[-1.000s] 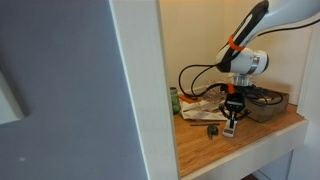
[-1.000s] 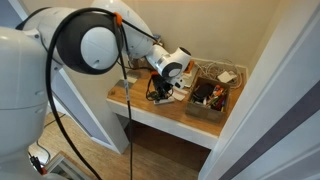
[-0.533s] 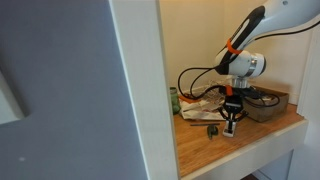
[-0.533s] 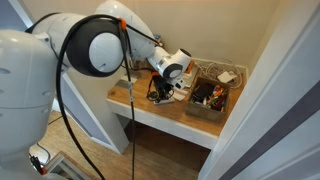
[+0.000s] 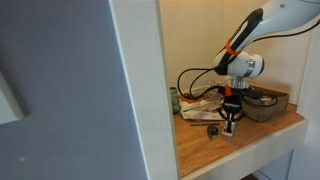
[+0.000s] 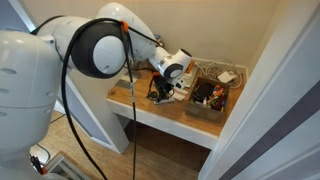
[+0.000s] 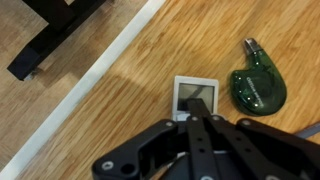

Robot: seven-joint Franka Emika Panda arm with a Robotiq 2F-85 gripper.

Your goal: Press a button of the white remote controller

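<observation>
One white remote (image 7: 195,95) lies flat on the wooden worktop (image 7: 130,100). In the wrist view it sits just left of one dark green round object (image 7: 258,86), close but not touching. The jaws are pressed together with nothing between them, their tips over the remote's near end; whether they touch it cannot be told. One brown box (image 5: 266,104) stands further right in an exterior view.

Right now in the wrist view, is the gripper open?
No, the gripper has its fingers shut together, tips at the white remote controller.
</observation>
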